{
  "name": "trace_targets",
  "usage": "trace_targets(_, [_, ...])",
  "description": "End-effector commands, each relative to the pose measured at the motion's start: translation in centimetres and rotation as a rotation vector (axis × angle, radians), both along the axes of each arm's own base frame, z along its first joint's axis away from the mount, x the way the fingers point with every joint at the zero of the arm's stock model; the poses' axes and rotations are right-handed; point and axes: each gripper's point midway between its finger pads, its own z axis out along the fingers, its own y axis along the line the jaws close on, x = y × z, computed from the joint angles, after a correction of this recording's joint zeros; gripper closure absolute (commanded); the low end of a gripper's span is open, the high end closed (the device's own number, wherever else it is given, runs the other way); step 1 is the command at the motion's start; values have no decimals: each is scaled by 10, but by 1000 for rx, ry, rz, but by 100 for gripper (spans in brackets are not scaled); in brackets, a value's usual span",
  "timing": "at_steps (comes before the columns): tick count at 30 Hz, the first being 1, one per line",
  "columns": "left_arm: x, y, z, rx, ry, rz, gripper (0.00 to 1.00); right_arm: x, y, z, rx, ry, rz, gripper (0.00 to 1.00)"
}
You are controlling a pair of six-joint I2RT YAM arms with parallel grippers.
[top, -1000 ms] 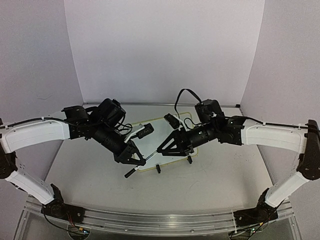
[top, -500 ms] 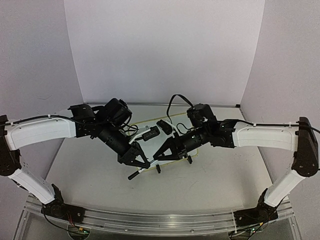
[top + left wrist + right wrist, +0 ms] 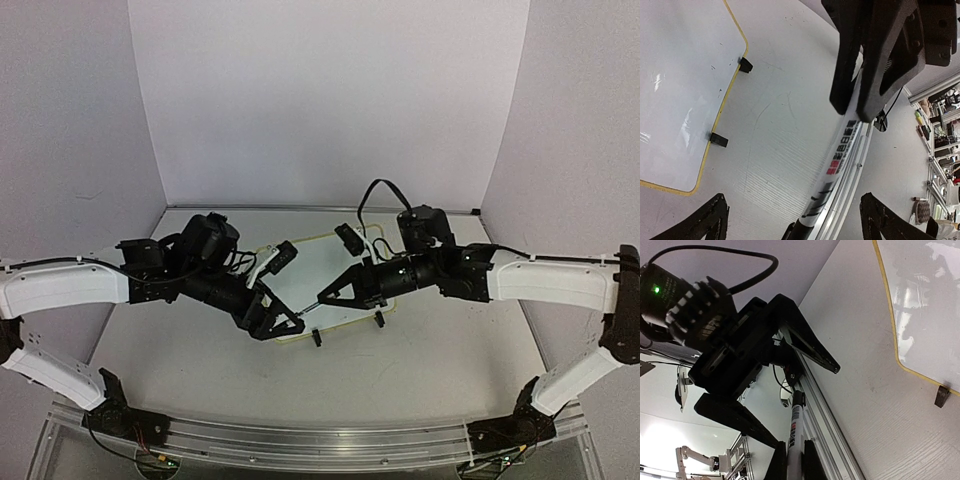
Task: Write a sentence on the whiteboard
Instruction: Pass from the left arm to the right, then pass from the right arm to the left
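The right gripper (image 3: 792, 456) grasps the marker (image 3: 840, 155); the left gripper (image 3: 792, 207) is spread wide around it, near the whiteboard (image 3: 680, 90).

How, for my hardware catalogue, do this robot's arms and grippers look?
The left arm and right arm have glossy white shells with black joints and bases. The left gripper and right gripper are black with tapering, cut-out fingers. A black cable loops over the right wrist.

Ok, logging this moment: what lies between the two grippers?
A white marker, seen in the left wrist view: right gripper clamps it, left gripper open around its end.
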Motion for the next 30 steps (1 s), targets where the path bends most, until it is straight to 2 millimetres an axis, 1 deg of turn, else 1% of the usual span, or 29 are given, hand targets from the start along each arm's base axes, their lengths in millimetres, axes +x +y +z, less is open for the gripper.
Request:
trace_targets(1, [20,-3,52,-248,12,148,7,9,-7,51,169,-136,-54,100])
trace_targets(4, [17,2,65,-348,77,140,6,4,-10,62,214,-162,-40,100])
trace_targets(7, [8,3,80,-432,129,79,9,1,-12,70,248,-183,-33,100])
trace_targets(8, [4,3,83,-444,142,57,12,0,-13,71,255,-186,-33,100])
trace_targets(11, [0,7,90,-466,151,37,32,-2,-17,77,274,-202,-37,100])
trace_targets(12, [-1,9,92,-472,154,37,36,-3,-18,78,279,-207,-40,100])
trace_targets(14, [-1,14,92,-483,168,39,42,-3,-21,81,287,-217,-51,100])
trace_targets(16, [-2,17,92,-497,179,38,45,-4,-24,85,299,-229,-63,100])
trace_targets(20, [-7,19,94,-525,205,16,46,-7,-29,91,320,-238,-71,100])
trace_targets(23, [-8,17,90,-523,226,6,44,-9,-30,94,340,-242,-70,100])
trace_targets(25, [-9,15,91,-541,236,-9,45,-9,-31,96,348,-245,-69,100])
trace_targets(29, [-12,13,94,-583,256,-35,57,-9,-32,95,350,-244,-75,100])
trace_targets(30, [-12,13,95,-589,263,-37,61,-9,-31,95,351,-243,-74,100])
